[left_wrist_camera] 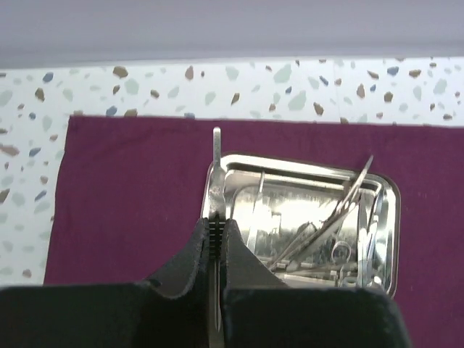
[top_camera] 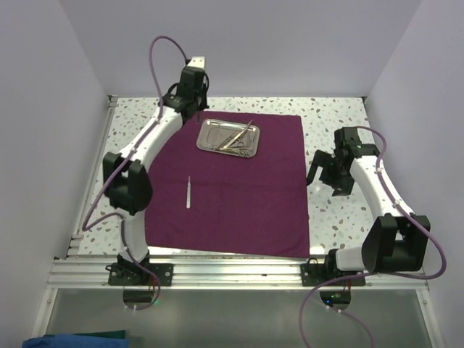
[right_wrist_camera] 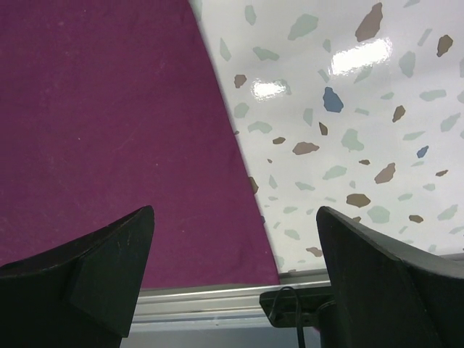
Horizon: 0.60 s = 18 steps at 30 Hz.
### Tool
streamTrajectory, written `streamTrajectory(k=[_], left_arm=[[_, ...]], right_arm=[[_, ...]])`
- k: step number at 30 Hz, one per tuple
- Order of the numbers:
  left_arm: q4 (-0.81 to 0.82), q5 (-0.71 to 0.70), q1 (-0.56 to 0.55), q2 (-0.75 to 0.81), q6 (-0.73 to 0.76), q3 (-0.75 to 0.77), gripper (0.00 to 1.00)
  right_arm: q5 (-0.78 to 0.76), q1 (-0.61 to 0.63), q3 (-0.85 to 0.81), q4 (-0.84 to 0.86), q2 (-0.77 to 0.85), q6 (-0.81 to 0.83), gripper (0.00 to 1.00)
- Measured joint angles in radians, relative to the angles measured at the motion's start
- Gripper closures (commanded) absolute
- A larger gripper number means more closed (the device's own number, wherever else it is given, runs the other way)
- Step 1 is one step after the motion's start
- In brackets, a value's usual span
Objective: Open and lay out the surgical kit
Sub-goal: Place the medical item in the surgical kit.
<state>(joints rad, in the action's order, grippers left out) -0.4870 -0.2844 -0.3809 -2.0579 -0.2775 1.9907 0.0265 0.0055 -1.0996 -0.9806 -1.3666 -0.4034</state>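
Note:
The dark purple cloth (top_camera: pixel 232 188) lies spread flat on the table. The shiny steel tray (top_camera: pixel 207 142) sits on its far part and holds several silver instruments (top_camera: pixel 238 136), among them ring-handled scissors (left_wrist_camera: pixel 341 246). One thin silver tool (top_camera: pixel 188 192) lies alone on the cloth at the left. My left gripper (top_camera: pixel 194 112) hovers by the tray's far left corner. In the left wrist view it (left_wrist_camera: pixel 215 223) is shut on a thin flat silver instrument (left_wrist_camera: pixel 216 167) pointing forward. My right gripper (top_camera: pixel 322 174) is open and empty over the cloth's right edge (right_wrist_camera: pixel 239 167).
The speckled tabletop (top_camera: pixel 341 116) surrounds the cloth. An aluminium rail (top_camera: pixel 232 272) runs along the near edge, with both arm bases on it. White walls close in the back and sides.

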Motion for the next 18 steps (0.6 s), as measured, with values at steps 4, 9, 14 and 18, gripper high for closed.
streamTrajectory(k=[4,9,14,18], left_arm=[[0.016,0.023,-0.006,0.244,-0.024,-0.372,1.0],[0.006,0.062,-0.014,0.453,-0.098,-0.821,1.0],[-0.016,0.101,-0.031,0.531,-0.161,-1.011,1.0],[-0.005,0.117,-0.042,0.54,-0.188,-1.028,0.77]], right_arm=[[0.016,0.0,-0.002,0.011,-0.019,0.0,0.02],[0.026,0.0,-0.002,0.027,-0.046,0.0,0.02],[0.035,0.0,-0.002,0.04,-0.061,0.0,0.02],[0.044,0.0,-0.002,0.048,-0.074,0.0,0.02]])
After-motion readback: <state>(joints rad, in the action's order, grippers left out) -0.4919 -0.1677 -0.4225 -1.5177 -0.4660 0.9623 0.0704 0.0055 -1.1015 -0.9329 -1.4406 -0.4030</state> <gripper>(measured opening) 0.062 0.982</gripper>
